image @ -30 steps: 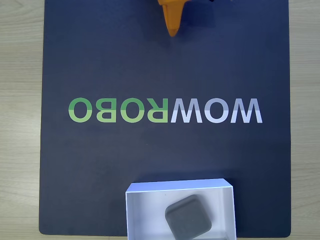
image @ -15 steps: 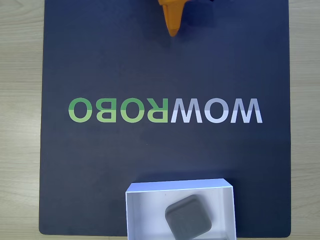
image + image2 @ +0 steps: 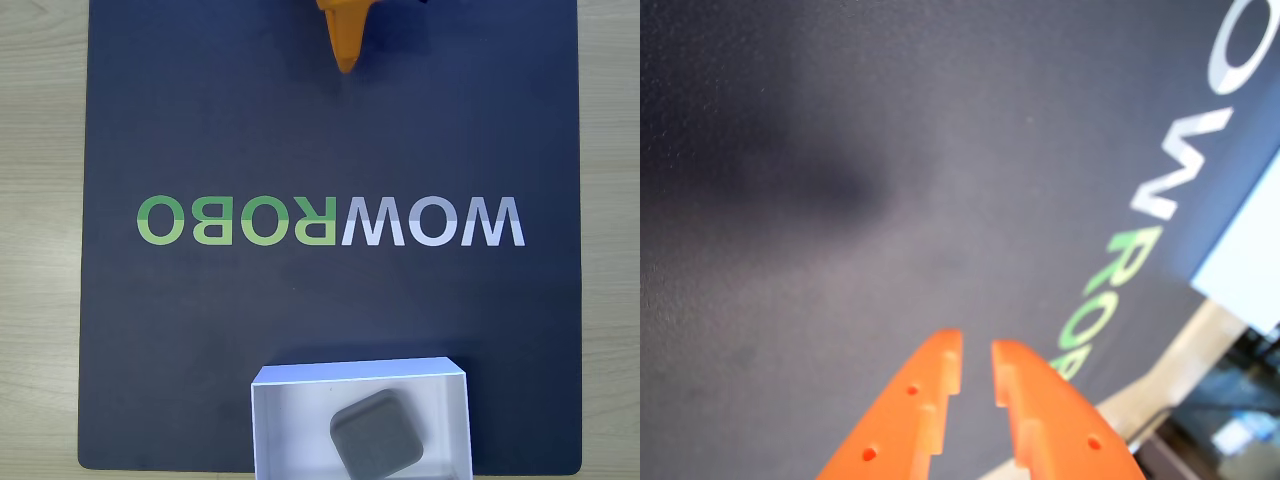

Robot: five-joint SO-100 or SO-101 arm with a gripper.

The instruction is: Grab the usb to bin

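Nearly closed, the orange jaws of the gripper [image 3: 975,352] show in the wrist view with just a thin slit between their tips, and nothing sits in that slit; below them lies only the dark mat [image 3: 840,200] with its printed lettering [image 3: 1140,240] running off to the right. Nothing is pinched and the tips touch no object. In the fixed view the gripper [image 3: 345,45] reaches in from the top edge, its orange fingers [image 3: 343,30] pointing down over the upper part of the mat [image 3: 150,120], well apart from everything else. At the bottom edge stands the bin [image 3: 262,420], a white open box, and the usb [image 3: 377,435] lies inside it, turned at a slant and sitting toward the right half of the floor, near the right wall. Judged from this, the drop-off looks done and the work in hand is simply parking the arm. To do that well, the arm should keep high and stay at the top of the mat, away from the thin walls of the bin, so nothing gets nudged or tipped.
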